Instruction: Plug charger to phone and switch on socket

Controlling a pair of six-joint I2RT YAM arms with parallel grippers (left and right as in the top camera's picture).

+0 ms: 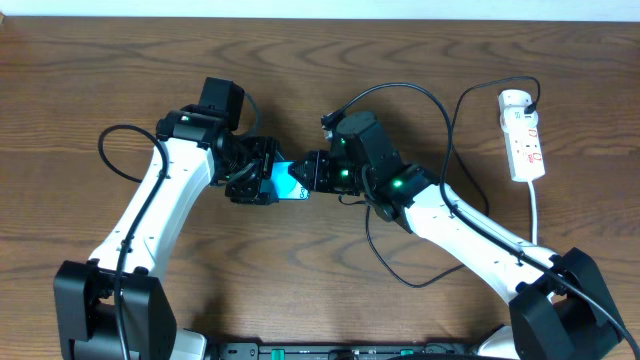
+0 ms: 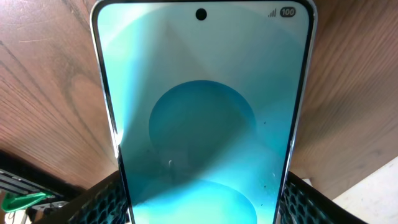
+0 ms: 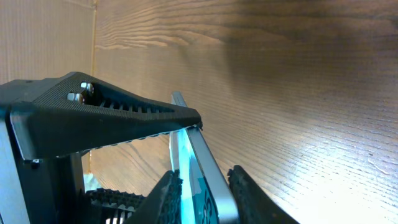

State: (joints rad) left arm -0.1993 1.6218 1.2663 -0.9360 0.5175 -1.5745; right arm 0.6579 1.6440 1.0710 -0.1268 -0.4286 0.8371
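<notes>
The phone, with its teal screen, is held above the table at the centre between both grippers. My left gripper is shut on its side edges; in the left wrist view the phone fills the frame, with the gripper clamping its lower end. My right gripper is around the phone's other end, not yet gripping it; in the right wrist view its fingers stand part open on either side of the phone's faces. The charger cable runs from a black plug in the white socket strip. Its connector tip is hidden.
The strip's thick white cord runs down the right side. A loop of thin black cable lies on the wooden table under my right arm. A robot cable loops at the left. The left gripper's finger shows in the right wrist view.
</notes>
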